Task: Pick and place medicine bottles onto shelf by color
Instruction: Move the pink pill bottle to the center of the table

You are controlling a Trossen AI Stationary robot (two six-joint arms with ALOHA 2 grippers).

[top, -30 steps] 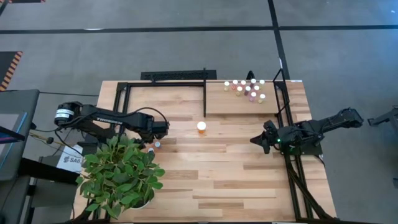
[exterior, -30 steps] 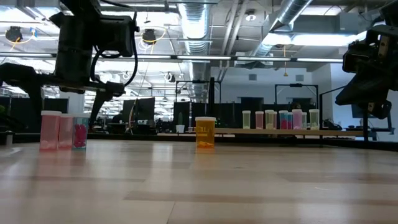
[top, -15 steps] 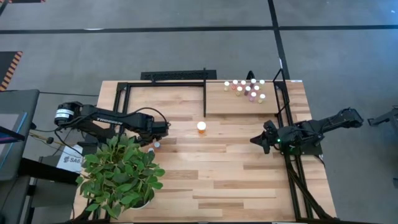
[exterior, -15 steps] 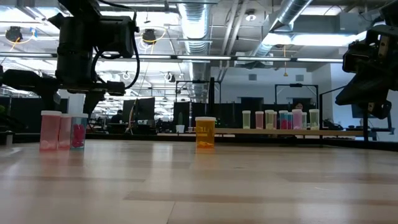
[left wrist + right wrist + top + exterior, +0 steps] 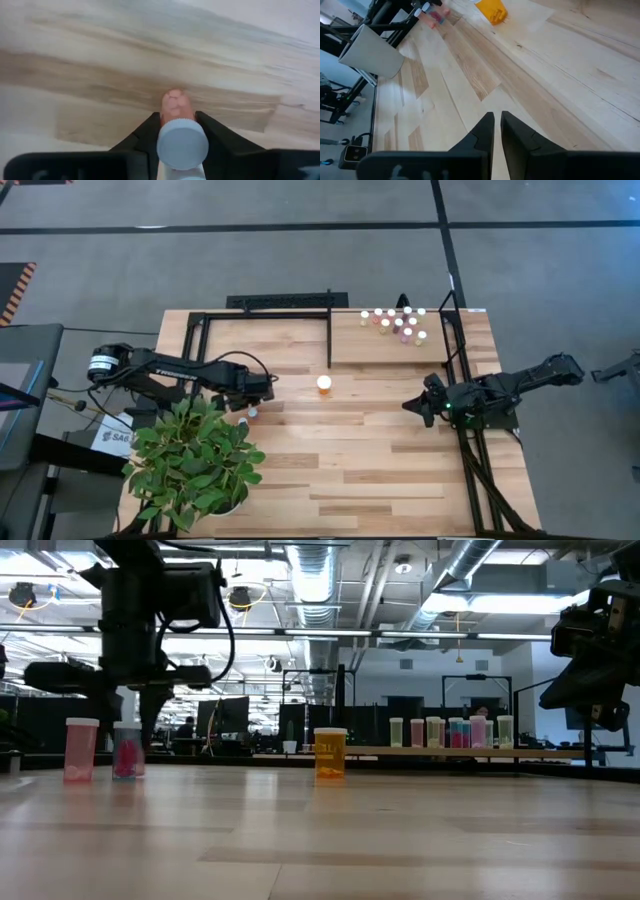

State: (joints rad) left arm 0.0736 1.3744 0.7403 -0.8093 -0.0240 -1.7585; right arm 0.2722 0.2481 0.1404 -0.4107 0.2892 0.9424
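A small pink medicine bottle with a white cap (image 5: 182, 144) stands upright between the fingers of my left gripper (image 5: 250, 406), which is shut on it at the table's left. Another pink vial (image 5: 81, 750) stands on its base just beside it. The larger orange bottle (image 5: 324, 384) stands mid-table on its base. Several vials (image 5: 398, 325) stand on the pale shelf (image 5: 380, 352) at the far right. My right gripper (image 5: 497, 120) hovers shut and empty over the table's right side. My left gripper pinches the pink vial between its two fingers (image 5: 149, 127), one on each side of the body (image 5: 174, 106), just under the white cap. The fingers come from above, pointing down along the upright vial. In the low view its base (image 5: 127, 774) looks level with the tabletop.
A leafy potted plant (image 5: 195, 458) fills the near left, close to my left arm. Black frame bars (image 5: 330, 330) edge the shelf and run along the table's right side (image 5: 468, 450). Bare planks lie between the orange bottle and the near edge.
My left gripper has shut its wide-open fingers on the pink vial while staying over the same spot. In the low view, the middle one of three vials at the left no longer shows beside the finger. My right arm has kept still.
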